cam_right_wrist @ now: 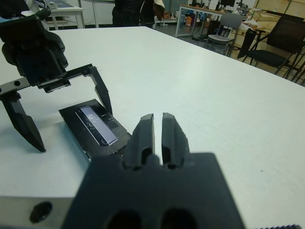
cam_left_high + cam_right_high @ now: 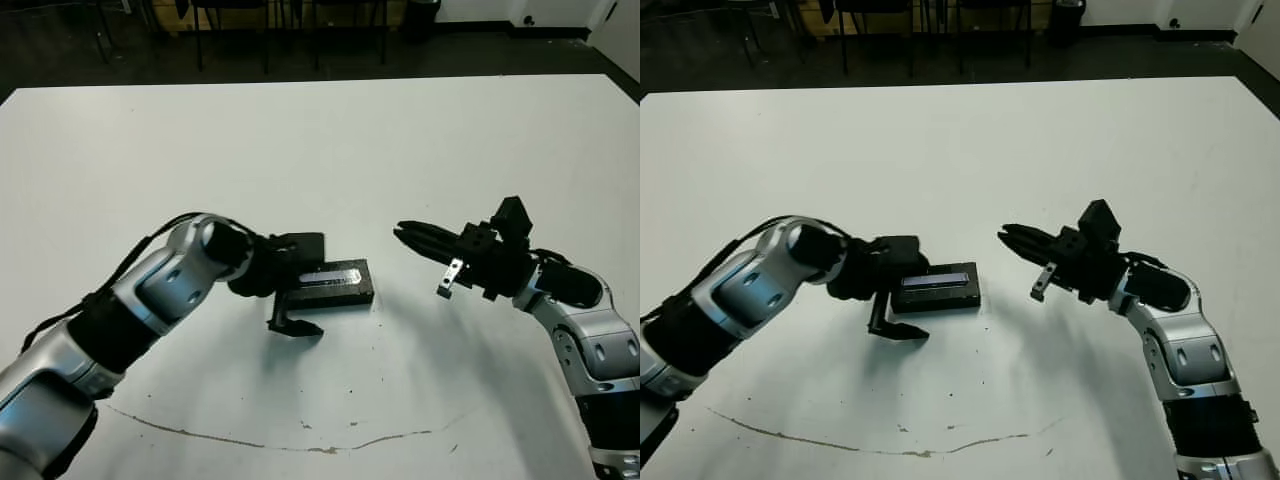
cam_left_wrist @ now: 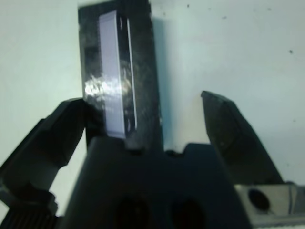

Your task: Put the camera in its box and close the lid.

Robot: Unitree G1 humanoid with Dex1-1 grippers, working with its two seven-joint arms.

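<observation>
My left gripper (image 2: 898,318) is spread wide and empty, hanging right at the near-left end of the lid (image 2: 335,280). One finger is beside that end. The other points down over bare table (image 2: 320,140) and touches nothing. My right gripper (image 2: 408,235) is pinched narrow, holds nothing, and hovers well apart to the lid's right.

The lid lies flat, its pale stripe up, and it seems to sit squarely on the box. I see no white lining and no camera, so I judge both are under it and the step in hand is seating the lid fully. I cannot tell whether it is pressed home.

To do that well, I would come straight down on the stripe with a flat finger, press evenly along the length rather than at one end, and keep the other arm clear. A push at the end alone could tip the lid or slide the whole box across the smooth table.

Count: one lid, two grippers, one table. No camera and no box in view, presumably hidden beneath the lid.
</observation>
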